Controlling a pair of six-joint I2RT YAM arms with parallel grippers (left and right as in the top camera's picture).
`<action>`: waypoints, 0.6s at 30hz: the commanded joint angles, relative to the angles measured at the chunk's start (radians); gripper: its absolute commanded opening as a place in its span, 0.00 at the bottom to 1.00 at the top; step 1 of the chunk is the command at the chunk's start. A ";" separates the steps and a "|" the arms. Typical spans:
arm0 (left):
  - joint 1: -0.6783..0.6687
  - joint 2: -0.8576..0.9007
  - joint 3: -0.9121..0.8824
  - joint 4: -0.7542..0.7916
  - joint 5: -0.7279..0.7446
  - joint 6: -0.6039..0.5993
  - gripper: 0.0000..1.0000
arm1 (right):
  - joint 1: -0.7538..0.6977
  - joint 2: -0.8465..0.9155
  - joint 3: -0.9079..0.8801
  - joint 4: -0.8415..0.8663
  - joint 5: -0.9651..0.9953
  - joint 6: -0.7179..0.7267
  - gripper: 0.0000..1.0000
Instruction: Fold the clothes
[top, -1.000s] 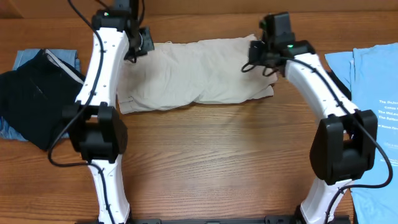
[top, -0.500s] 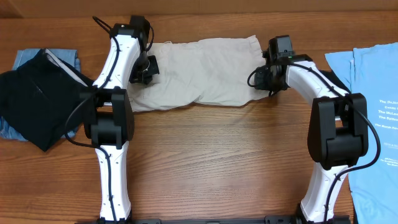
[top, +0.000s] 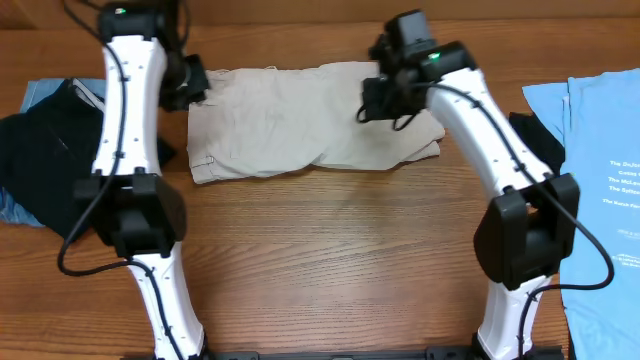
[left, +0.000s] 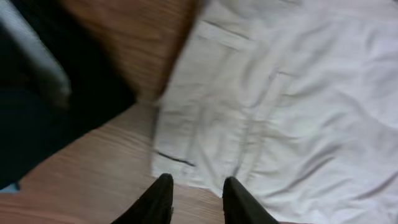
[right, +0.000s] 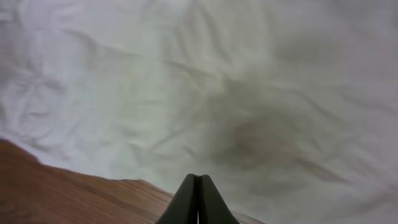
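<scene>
The pale beige trousers (top: 310, 125) lie folded in a wide band at the back middle of the wooden table. In the left wrist view they (left: 292, 93) fill the right side, with a slit pocket near their edge. My left gripper (top: 190, 90) hovers at their left end, open (left: 198, 185), with nothing between its fingers. My right gripper (top: 378, 100) hangs over the right half of the trousers (right: 205, 81), shut (right: 198, 182) and empty.
A black garment (top: 50, 165) lies on blue denim (top: 40, 95) at the far left and shows dark in the left wrist view (left: 37, 118). A light blue T-shirt with white lettering (top: 600, 200) lies at the right edge. Bare wood (top: 330, 260) spreads in front.
My left gripper has opened, lifted off the trousers' left end and drawn back to the left. My right gripper has risen and moved left over the trousers, still shut.
</scene>
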 joint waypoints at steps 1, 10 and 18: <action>0.050 0.007 -0.005 -0.007 0.009 0.011 0.31 | 0.056 0.011 -0.024 0.021 -0.009 0.000 0.04; 0.054 0.007 -0.005 0.000 0.007 0.011 0.37 | 0.121 0.247 -0.024 0.089 -0.122 -0.001 0.04; 0.054 0.007 -0.029 0.011 0.007 0.011 0.37 | 0.132 0.288 0.084 -0.014 -0.051 0.060 0.04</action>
